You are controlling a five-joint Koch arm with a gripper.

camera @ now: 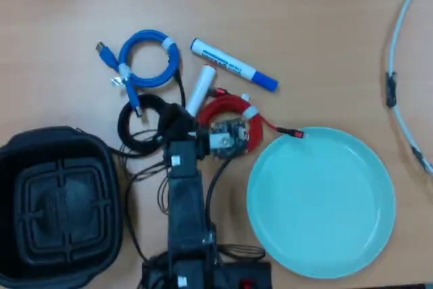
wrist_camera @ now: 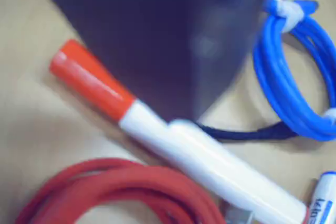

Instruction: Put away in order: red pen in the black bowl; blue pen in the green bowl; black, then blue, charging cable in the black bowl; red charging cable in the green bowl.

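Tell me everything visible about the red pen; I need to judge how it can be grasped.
The red pen is a thick white marker, seemingly smooth plastic, with a red cap. In the wrist view it lies flat on the wooden table, slanting from cap at upper left to barrel at lower right, between the red charging cable and the blue charging cable. The dark gripper hovers right over its middle; contact cannot be told. In the overhead view only the barrel end shows beyond the arm.

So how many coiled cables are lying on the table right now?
3. In the overhead view, the blue cable lies upper left, the black cable just below it beside the arm, and the red cable sits by the green bowl, partly under the arm.
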